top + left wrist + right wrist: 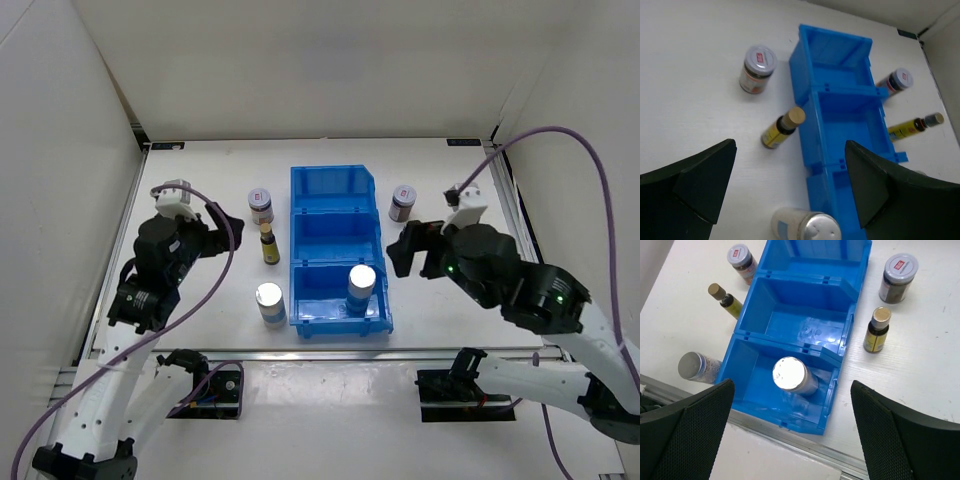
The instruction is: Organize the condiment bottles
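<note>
Right wrist view: the right tool (791, 385) hangs open and empty well above and off to the side of a silver-topped cylinder (789, 373) standing in the near compartment of the blue bin (801, 283); the left tool (790, 145) is open too.

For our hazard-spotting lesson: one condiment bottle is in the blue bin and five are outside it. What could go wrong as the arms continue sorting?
1. The slim bottle right of the blue bin is tall, narrow and near the bin wall. The open right gripper could tip it while reaching in.
2. The white cylinder outside stands almost against the bin's left wall, so a finger squeezing between them might shove the bin or topple the cylinder.
</note>
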Action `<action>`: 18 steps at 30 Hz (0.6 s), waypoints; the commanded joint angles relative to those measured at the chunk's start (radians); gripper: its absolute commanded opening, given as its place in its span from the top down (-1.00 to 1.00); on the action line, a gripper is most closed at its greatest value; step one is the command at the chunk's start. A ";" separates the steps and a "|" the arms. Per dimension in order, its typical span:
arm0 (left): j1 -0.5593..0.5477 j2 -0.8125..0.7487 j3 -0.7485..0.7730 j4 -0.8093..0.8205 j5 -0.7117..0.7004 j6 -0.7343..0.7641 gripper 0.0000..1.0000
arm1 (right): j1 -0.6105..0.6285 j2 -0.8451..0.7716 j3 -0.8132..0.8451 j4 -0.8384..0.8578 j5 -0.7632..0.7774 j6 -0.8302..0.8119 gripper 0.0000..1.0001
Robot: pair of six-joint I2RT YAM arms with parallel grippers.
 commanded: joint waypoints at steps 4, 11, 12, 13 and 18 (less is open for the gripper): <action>-0.004 0.056 0.003 -0.201 0.153 -0.081 -1.00 | 0.006 -0.008 -0.021 -0.037 0.023 -0.026 -1.00; -0.088 0.142 -0.006 -0.273 0.093 -0.058 -1.00 | 0.006 0.058 -0.040 -0.063 -0.011 -0.006 -1.00; -0.116 0.142 -0.015 -0.273 0.093 -0.058 -1.00 | 0.006 0.067 -0.040 -0.063 -0.011 0.005 -1.00; -0.133 0.142 -0.015 -0.273 0.084 -0.073 -1.00 | 0.006 0.067 -0.040 -0.063 -0.011 0.005 -1.00; -0.266 0.196 -0.006 -0.302 0.035 -0.124 -1.00 | 0.006 0.076 -0.051 -0.063 -0.011 0.005 -1.00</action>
